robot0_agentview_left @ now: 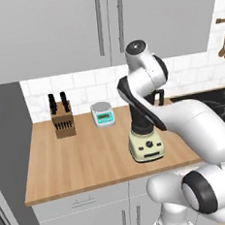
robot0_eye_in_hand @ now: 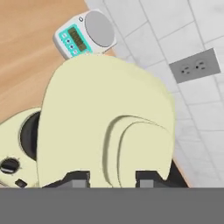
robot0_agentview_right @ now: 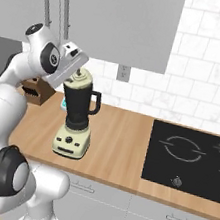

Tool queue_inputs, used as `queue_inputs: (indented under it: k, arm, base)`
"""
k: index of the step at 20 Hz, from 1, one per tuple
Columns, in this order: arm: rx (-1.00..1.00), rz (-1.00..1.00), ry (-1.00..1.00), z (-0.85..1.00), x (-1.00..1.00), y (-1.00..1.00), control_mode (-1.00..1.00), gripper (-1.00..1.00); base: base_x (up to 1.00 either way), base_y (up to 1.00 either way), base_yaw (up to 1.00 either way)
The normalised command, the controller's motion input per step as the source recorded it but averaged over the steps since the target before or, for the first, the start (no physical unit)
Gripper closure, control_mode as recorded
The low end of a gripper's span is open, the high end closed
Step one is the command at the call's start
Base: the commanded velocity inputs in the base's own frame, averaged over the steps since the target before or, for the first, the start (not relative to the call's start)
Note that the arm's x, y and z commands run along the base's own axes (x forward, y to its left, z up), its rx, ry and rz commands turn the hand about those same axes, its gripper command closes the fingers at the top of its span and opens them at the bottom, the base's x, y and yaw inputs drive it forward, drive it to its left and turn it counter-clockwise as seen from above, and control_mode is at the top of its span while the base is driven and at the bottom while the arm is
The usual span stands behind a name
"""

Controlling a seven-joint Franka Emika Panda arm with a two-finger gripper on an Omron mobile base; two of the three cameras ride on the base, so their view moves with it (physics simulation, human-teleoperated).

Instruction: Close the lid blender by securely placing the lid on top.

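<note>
The lid is resting on the jar, with my two fingertips (robot0_eye_in_hand: 76, 180) standing open over it at the bottom of the hand view, so I judge the jaws not to be clamped on its knob. The lid is sitting level: in the right base view it (robot0_agentview_right: 80, 80) is on top of the dark jar, with my gripper (robot0_agentview_right: 77, 73) pressing in from the upper left at a slant. I cannot tell whether its edge is touching the rim all the way round. Below it, the blender (robot0_agentview_right: 75, 121) is standing upright on the counter (robot0_agentview_right: 120, 149), its cream base and knobs facing the front edge; in the left base view my arm is covering most of the jar and the base (robot0_agentview_left: 147, 146) is showing beneath. Beyond the blender, the scale (robot0_eye_in_hand: 85, 35) is resting near the tiled wall, and the knife block (robot0_agentview_left: 62, 119) is standing further to the left. Carrying the lid to the jar appears done. What is remaining, in my judgement, is moving my gripper away.
</note>
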Motion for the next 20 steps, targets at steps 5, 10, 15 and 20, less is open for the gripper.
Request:
queue_inputs:
  k: [5, 10, 15, 20]
  arm:
    - [0.02, 0.0, -0.16, 0.07, -0.57, 0.0, -1.0, -1.0]
    - [0.07, 0.0, -0.24, 0.12, -0.93, 0.0, -1.0, -1.0]
    - [0.21, -0.02, -0.26, 0.04, -1.0, -0.51, -1.0, -1.0]
    - [0.49, -0.02, -0.2, 0.0, -1.0, -0.79, -1.0, -1.0]
  base:
    - [0.0, 0.0, 0.0]
    - [0.0, 0.0, 0.0]
    - [0.0, 0.0, 0.0]
    - [0.0, 0.0, 0.0]
